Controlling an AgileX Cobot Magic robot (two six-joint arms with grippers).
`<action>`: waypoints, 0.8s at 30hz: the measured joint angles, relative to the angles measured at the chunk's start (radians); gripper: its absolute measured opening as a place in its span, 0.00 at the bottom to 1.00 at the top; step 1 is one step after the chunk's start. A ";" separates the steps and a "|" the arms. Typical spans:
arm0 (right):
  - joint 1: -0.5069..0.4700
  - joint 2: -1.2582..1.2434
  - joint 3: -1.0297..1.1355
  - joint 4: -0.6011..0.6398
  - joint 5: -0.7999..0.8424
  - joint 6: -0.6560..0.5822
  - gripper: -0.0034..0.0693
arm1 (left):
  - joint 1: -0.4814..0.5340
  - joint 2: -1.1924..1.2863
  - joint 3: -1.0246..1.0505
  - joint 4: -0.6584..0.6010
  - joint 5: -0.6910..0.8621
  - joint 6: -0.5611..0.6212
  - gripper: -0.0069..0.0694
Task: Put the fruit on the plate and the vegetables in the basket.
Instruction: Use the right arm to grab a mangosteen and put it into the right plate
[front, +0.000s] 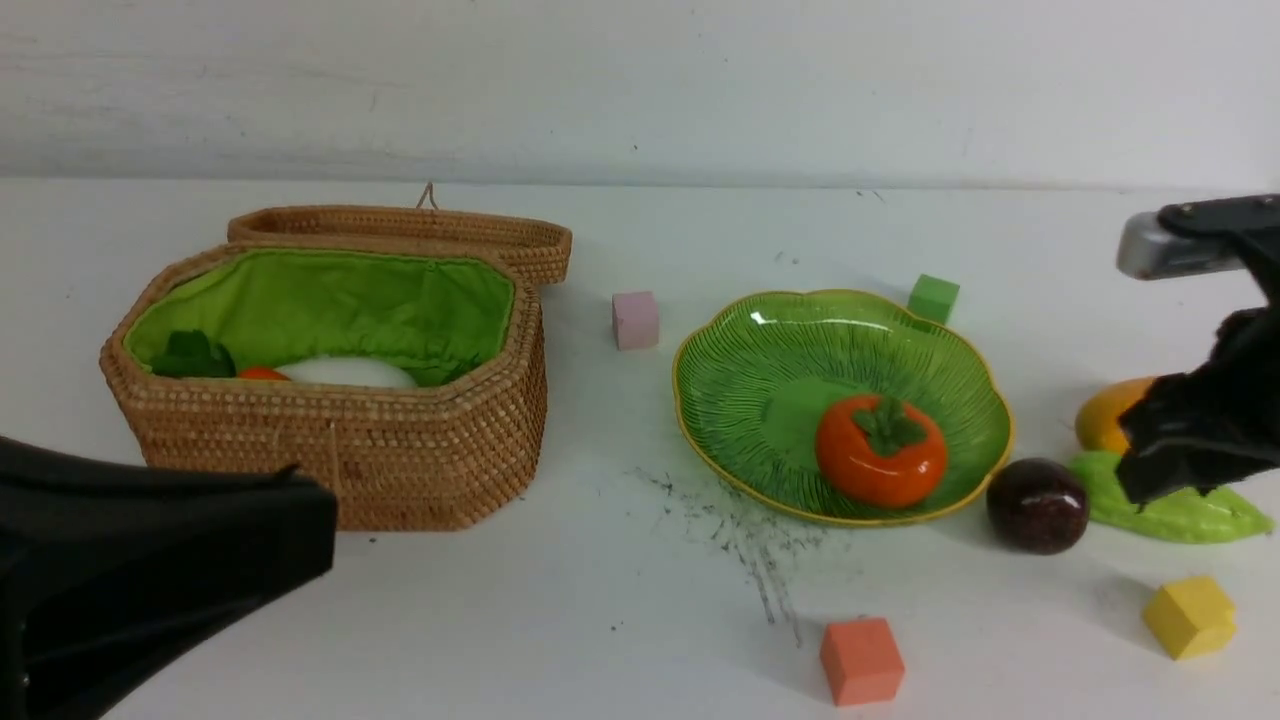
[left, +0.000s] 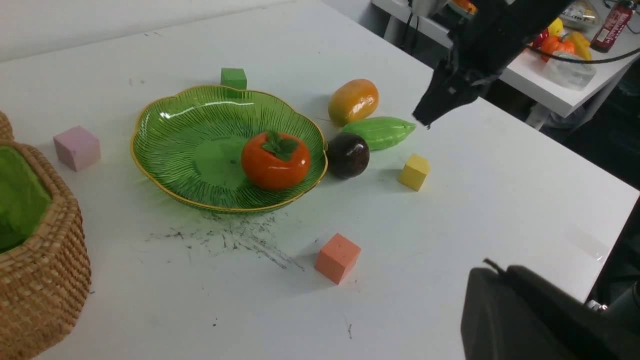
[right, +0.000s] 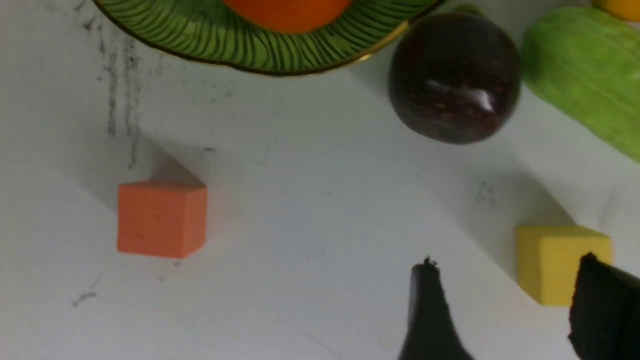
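Observation:
The orange persimmon lies in the green plate. Just right of the plate, on the table, are the dark purple ball, the mango and the pale green gourd. The white radish and the carrot lie in the open basket. My right gripper is open and empty. It hangs over the gourd, close to the purple ball. My left gripper is shut and empty, high at the front left, beside the basket.
Foam cubes lie about: pink between basket and plate, green behind the plate, orange and yellow near the front. The basket's lid lies behind it. The table's right edge is some way from the yellow cube.

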 joint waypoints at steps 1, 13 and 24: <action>0.000 0.035 0.000 0.030 -0.019 -0.008 0.65 | 0.000 0.000 0.000 -0.002 0.001 0.000 0.09; 0.000 0.243 0.000 0.047 -0.285 -0.448 0.90 | 0.000 0.000 0.000 -0.003 0.005 0.000 0.09; 0.000 0.301 0.000 0.031 -0.342 -0.797 0.90 | 0.000 0.000 0.000 -0.011 0.016 0.000 0.09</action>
